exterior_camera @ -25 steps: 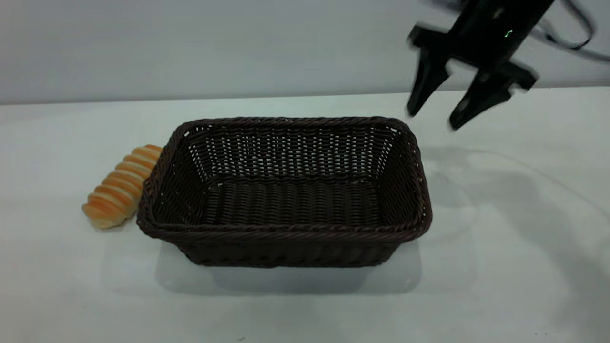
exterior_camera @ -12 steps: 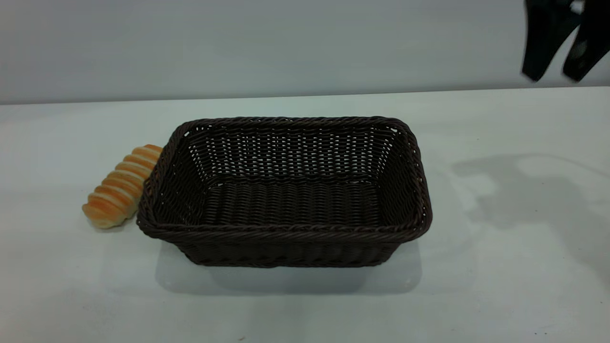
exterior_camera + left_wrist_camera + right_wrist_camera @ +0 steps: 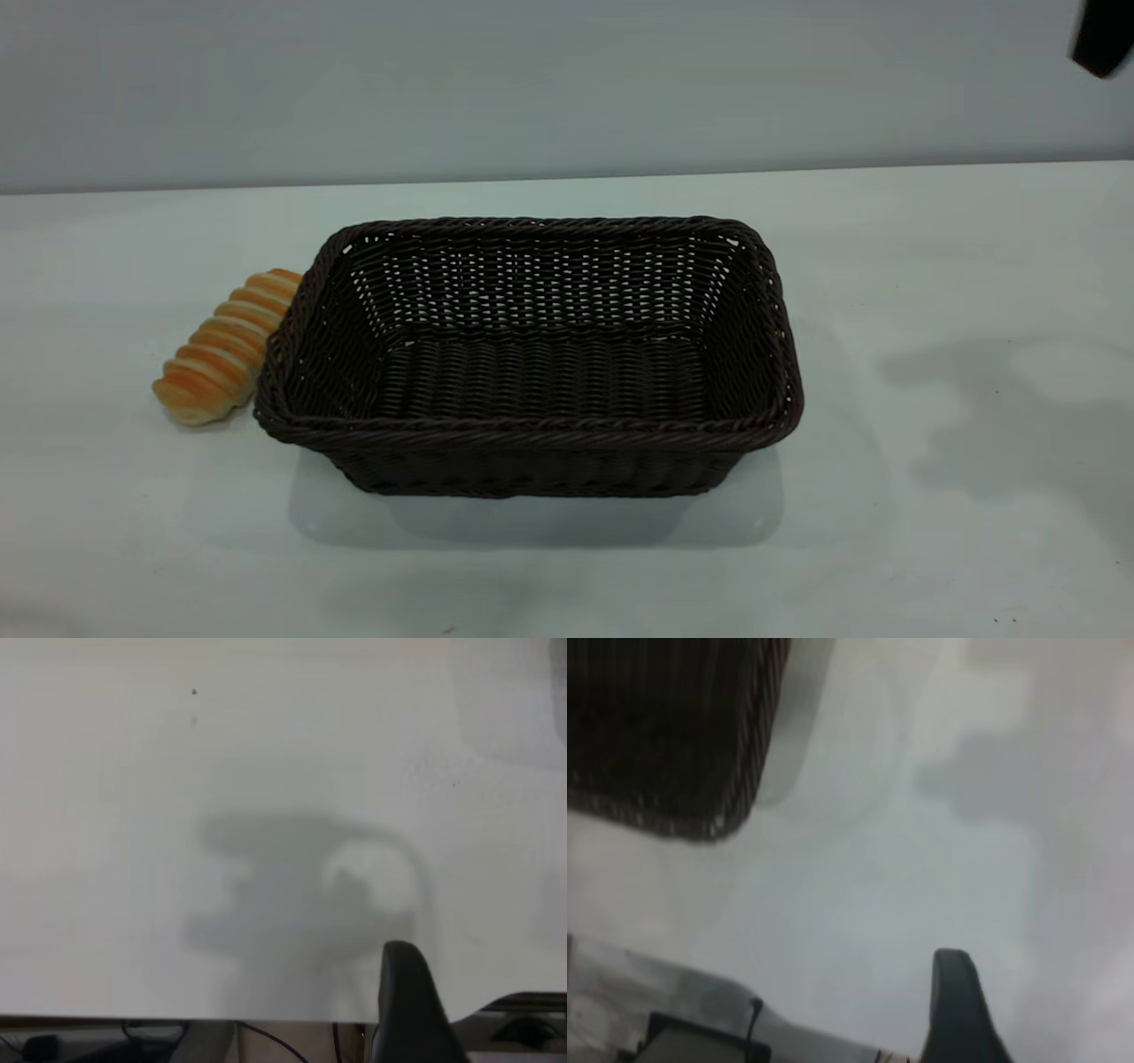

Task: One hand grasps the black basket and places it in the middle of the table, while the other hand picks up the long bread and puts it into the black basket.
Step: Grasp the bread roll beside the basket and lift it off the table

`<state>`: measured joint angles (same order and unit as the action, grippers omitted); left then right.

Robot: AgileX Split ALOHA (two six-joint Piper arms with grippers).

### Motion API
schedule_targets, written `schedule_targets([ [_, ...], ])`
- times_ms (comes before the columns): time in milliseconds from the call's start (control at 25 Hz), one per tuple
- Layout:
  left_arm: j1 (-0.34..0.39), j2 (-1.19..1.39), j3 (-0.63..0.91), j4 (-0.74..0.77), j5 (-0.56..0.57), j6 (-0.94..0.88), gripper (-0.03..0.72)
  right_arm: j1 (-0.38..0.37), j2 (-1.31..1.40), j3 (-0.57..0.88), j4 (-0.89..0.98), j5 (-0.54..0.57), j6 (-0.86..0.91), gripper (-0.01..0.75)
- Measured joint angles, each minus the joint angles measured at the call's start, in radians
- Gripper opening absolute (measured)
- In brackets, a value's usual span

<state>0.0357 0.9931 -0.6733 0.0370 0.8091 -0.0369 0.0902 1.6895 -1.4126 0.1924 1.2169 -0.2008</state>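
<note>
Reaching next for bread (image 3: 226, 347), touching basket (image 3: 532, 425) left rim: grip across ridges. Both tool states: open.

no readable text, labels, brands, numbers or signs anywhere in these views

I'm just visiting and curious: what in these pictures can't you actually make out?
- Right claw: exterior view, cut off by the top right corner.
- Left claw: absent from the exterior view; the left wrist view shows one finger only.
- The long bread: its inner end is hidden behind the black basket.
- Basket corner: blurred in the right wrist view.
</note>
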Motion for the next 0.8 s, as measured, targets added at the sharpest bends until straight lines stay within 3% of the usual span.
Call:
schedule_targets([
  [440,0.000,0.211,-0.134,-0.079,-0.069,0.086,0.452,0.000,-0.369,0.268,0.009,0.007,0.011,0.510],
  [800,0.000,0.463,-0.279,-0.241,-0.100,0.322,0.452,0.000,-0.608,0.312,0.033,0.019,0.011,0.510],
])
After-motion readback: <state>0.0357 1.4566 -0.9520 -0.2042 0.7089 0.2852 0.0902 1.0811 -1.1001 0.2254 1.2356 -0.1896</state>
